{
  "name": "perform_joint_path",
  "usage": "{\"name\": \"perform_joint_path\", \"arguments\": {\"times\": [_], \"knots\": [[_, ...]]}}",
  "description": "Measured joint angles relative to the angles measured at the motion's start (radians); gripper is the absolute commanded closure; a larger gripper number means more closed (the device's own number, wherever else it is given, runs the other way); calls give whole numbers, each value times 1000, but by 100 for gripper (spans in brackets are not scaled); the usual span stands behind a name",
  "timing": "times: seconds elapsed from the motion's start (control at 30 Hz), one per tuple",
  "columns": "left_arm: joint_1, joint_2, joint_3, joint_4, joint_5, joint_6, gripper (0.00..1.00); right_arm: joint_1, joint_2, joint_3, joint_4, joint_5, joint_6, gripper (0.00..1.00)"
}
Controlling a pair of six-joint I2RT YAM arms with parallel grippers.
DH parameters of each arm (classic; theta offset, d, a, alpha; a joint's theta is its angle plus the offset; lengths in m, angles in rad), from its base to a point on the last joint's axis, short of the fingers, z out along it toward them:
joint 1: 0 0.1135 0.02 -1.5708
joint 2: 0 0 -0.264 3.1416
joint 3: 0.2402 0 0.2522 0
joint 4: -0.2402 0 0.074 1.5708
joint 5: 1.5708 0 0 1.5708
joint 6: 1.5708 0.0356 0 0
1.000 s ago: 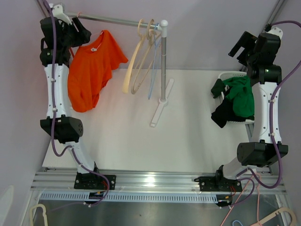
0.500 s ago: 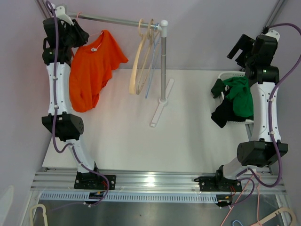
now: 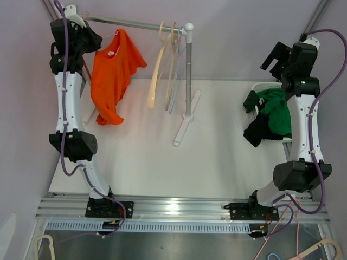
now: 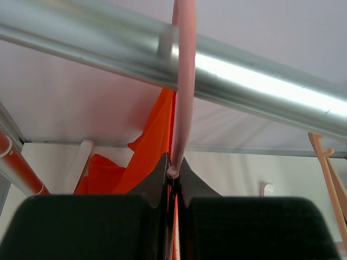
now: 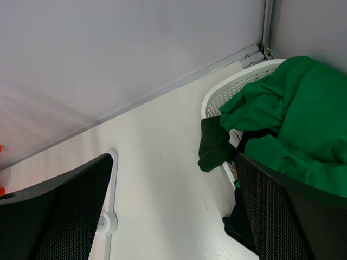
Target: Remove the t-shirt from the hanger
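Observation:
An orange t-shirt hangs from a pink hanger at the left end of the metal rail. My left gripper is up at the rail, just left of the shirt's collar. In the left wrist view the hanger's pink hook curves over the rail, and my left gripper is shut on its lower end, with orange cloth right behind the fingers. My right gripper is raised at the far right and stands open with nothing between its fingers.
Several empty hangers hang near the rail's right end, beside the rack's upright pole. A white basket at the right holds green and dark clothes. The right wrist view shows the basket rim and the rack's foot.
My left gripper has closed on the hanger's hook. The t-shirt has swung and turned, hanging narrower and further right. The empty hangers have swayed slightly.

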Motion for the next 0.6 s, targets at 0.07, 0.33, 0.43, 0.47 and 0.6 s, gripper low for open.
{"name": "perform_joint_path", "arguments": {"times": [0.07, 0.33, 0.43, 0.47, 0.6], "knots": [[-3, 0, 4, 6, -1, 0, 99, 0, -2, -2, 1, 0, -1, 1], [-31, -20, 5, 45, 23, -21, 99, 4, -13, -6, 0, -50, -27, 1], [-47, -74, -26, 75, 12, -27, 99, 16, -23, -12, 1, -71, -51, 1], [-53, -96, -36, 83, 5, -26, 99, 20, -32, -20, 1, -77, -56, 1], [-79, -184, -49, 80, -43, -11, 99, 28, -71, -36, 4, -105, -76, 1]]}}
